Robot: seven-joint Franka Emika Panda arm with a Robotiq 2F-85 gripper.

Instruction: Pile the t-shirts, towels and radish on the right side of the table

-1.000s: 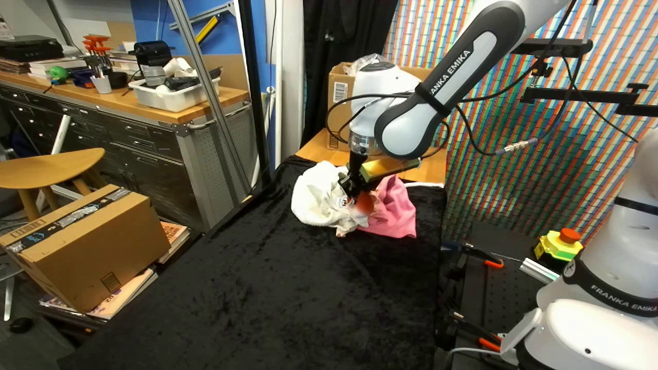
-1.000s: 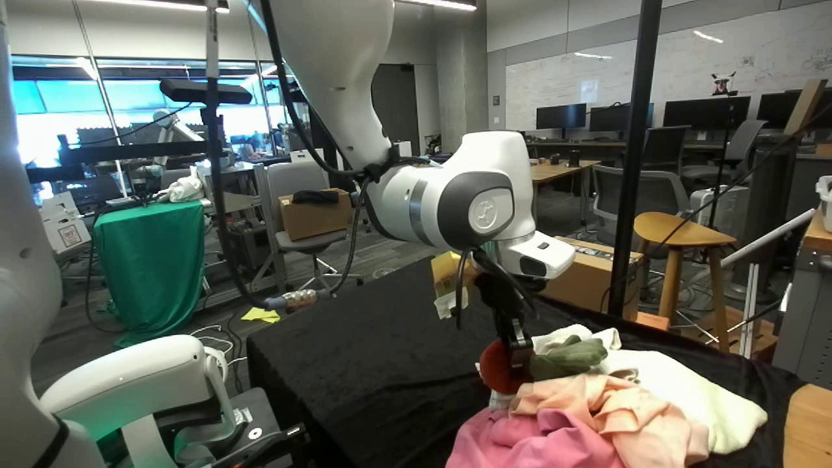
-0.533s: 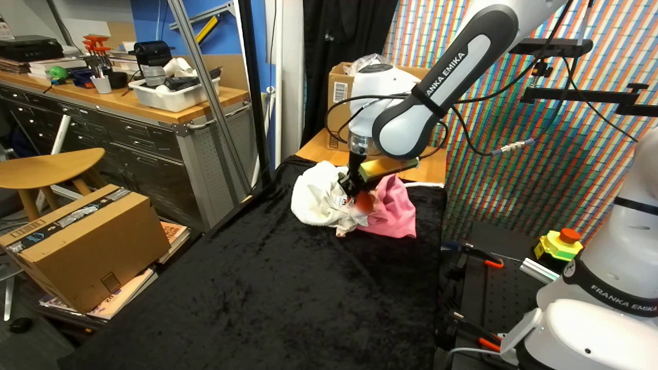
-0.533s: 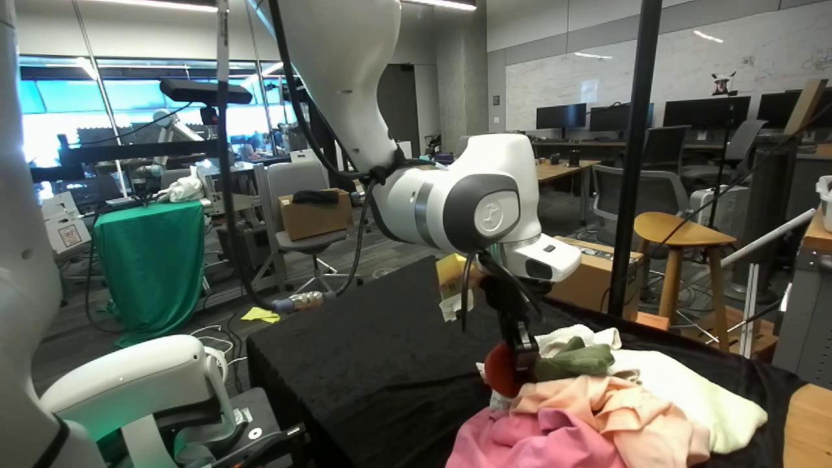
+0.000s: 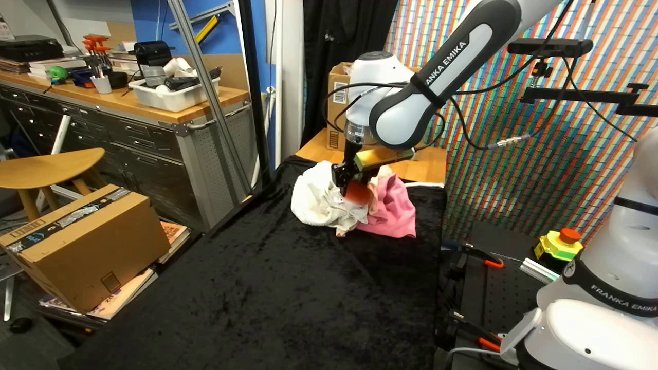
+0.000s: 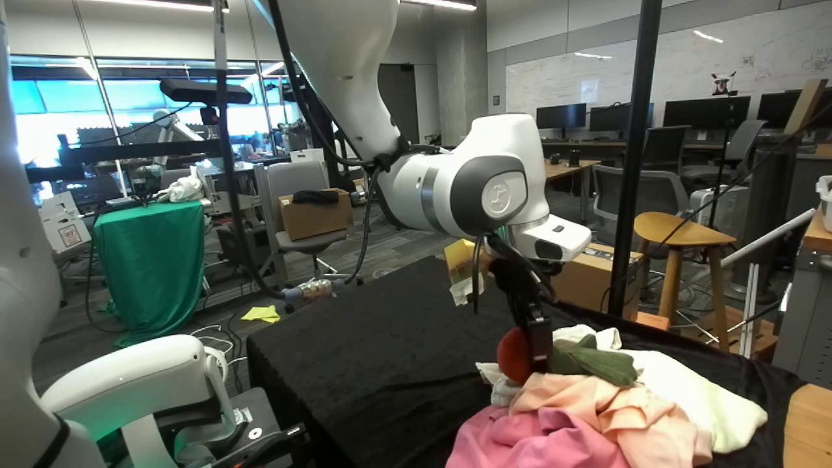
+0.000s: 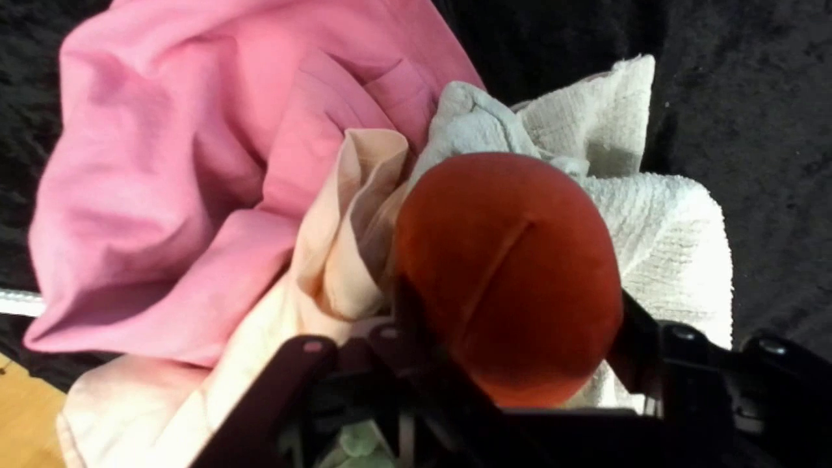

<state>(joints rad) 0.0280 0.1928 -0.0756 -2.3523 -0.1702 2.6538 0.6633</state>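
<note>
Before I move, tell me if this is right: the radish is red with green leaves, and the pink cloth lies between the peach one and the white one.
Wrong cloth in the middle: the wrist view shows the peach cloth between the pink cloth and the white cloth. The radish is red with green leaves, as said.

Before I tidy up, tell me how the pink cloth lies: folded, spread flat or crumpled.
Crumpled: the pink cloth shows loose, uneven creases and raised bulges in the wrist view.

Wht arm (image 6: 510, 149), dk gry joint caps (image 6: 465, 195), blk cables (image 6: 228, 166), blk fingers (image 6: 539, 343), FRANKA EMIKA lettering (image 5: 619, 298)
</note>
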